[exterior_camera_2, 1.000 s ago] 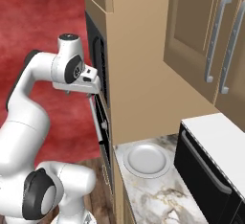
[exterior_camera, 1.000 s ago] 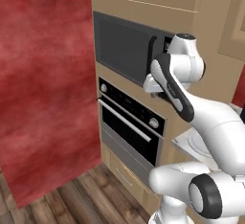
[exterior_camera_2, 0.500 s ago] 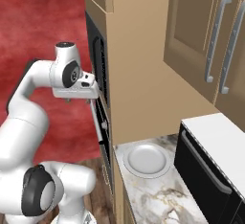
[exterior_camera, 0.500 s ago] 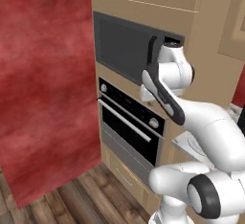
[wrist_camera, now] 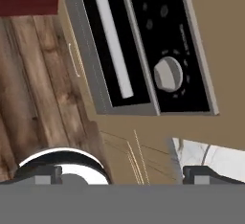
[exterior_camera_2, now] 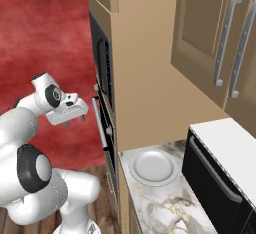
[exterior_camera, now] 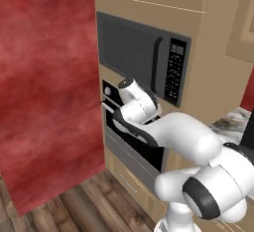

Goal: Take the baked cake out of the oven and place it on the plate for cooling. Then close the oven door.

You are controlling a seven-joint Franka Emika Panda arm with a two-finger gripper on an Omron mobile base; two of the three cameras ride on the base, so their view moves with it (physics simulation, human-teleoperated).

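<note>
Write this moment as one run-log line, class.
phase: reaching oven door | end effector: open, beside handle, not gripping | plate: empty | door: closed

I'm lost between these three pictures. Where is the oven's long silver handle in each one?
Left base view: the handle is left of centre, under the microwave, mostly behind the arm.
Right base view: seen edge-on, a pale bar slanting down at centre-left.
Hand view: a white bar running from the top edge down towards the middle.
Shared landmark: the wood floor below the oven.

You see the gripper (exterior_camera_2: 83,116) just beside the oven door (exterior_camera_2: 103,128); its handle (exterior_camera_2: 100,123) is near; the plate (exterior_camera_2: 152,167) sits on the counter (exterior_camera_2: 165,205).
</note>
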